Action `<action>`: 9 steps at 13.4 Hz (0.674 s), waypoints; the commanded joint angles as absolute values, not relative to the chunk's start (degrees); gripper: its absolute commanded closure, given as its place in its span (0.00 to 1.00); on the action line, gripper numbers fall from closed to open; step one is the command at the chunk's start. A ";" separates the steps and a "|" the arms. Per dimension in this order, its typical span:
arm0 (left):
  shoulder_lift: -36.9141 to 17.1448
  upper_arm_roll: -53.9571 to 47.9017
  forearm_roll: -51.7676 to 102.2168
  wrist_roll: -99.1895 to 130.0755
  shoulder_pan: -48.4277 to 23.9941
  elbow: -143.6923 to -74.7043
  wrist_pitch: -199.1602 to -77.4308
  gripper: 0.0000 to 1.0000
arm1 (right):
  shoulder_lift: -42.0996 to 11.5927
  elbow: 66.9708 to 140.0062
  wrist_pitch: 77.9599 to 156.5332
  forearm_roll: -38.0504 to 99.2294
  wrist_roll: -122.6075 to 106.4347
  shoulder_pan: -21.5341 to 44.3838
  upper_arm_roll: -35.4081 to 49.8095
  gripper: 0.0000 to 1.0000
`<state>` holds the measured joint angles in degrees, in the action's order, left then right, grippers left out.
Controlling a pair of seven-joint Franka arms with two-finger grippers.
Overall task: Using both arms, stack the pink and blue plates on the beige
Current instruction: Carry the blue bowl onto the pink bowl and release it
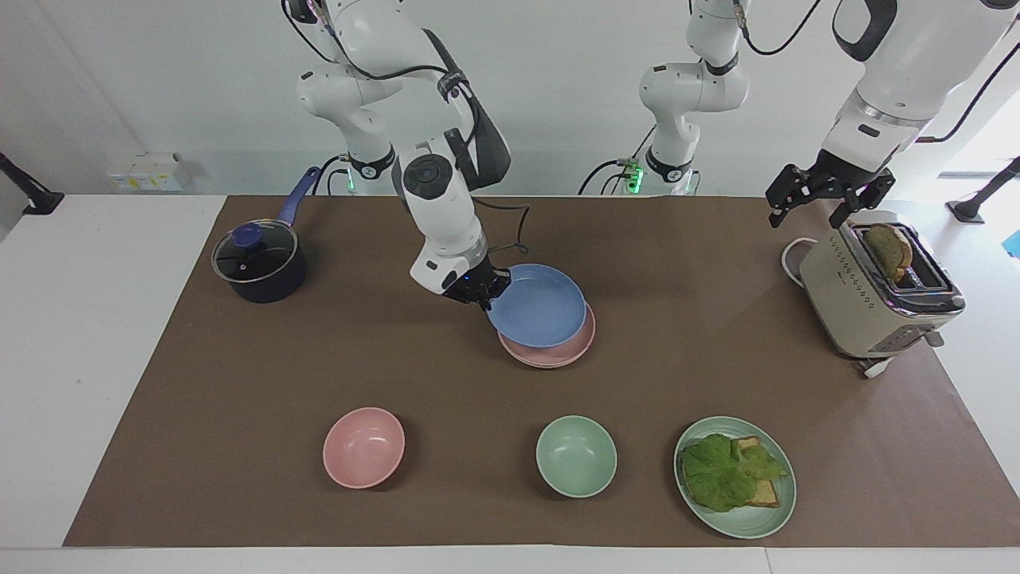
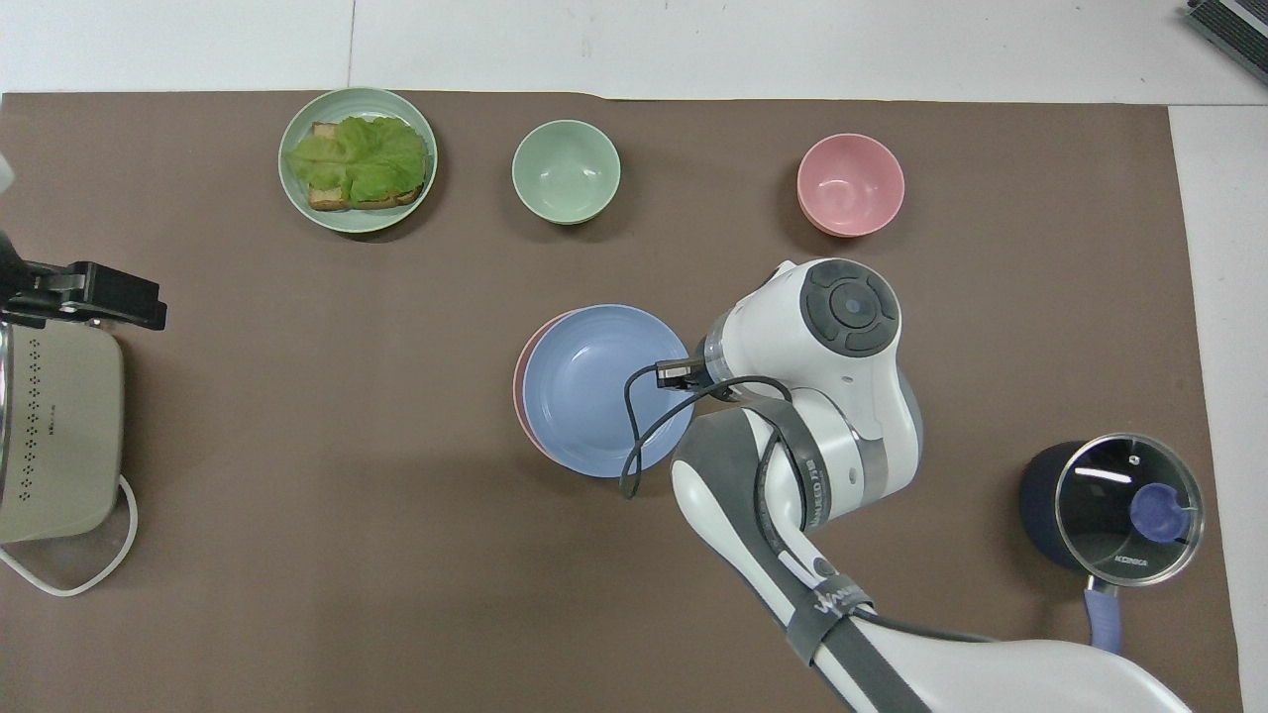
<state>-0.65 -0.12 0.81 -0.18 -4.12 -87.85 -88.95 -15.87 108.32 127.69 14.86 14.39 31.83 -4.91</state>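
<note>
My right gripper point(image 1: 478, 288) is shut on the rim of the blue plate point(image 1: 538, 307), at the side toward the right arm's end of the table. The plate hangs slightly tilted just over the pink plate point(image 1: 558, 355), and I cannot tell whether the two touch. In the overhead view the blue plate point(image 2: 594, 391) covers nearly all of the pink plate point(image 2: 518, 376), and the right arm hides its own gripper. The beige plate is hidden. My left gripper point(image 1: 805, 214) waits open in the air over the toaster's edge, holding nothing.
A beige toaster point(image 1: 876, 291) with a toast slice stands at the left arm's end. A lidded dark pot point(image 1: 259, 263) sits at the right arm's end. Farther from the robots are a pink bowl point(image 1: 363, 446), a green bowl point(image 1: 575, 456) and a green plate point(image 1: 753, 522) with lettuce on toast.
</note>
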 commanded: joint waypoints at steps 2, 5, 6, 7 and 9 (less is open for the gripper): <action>-0.26 -0.18 0.00 -0.79 -3.96 -88.15 -88.42 0.00 | -16.78 109.42 130.51 16.35 16.35 33.04 -4.83 1.00; -0.26 -0.18 0.00 -0.79 -3.96 -88.15 -88.42 0.00 | -17.23 109.51 131.75 16.35 16.79 33.57 -4.83 1.00; -0.26 -0.18 0.00 -0.79 -3.96 -88.15 -88.42 0.00 | -17.40 109.60 131.92 16.35 16.79 33.57 -4.83 1.00; -0.26 -0.18 0.00 -0.79 -3.96 -88.15 -88.42 0.00 | -18.10 109.60 132.53 16.35 16.87 33.84 -4.83 1.00; -0.26 -0.18 0.00 -0.79 -3.96 -88.15 -88.42 0.00 | -18.54 109.25 132.54 16.35 16.09 34.19 -4.83 0.74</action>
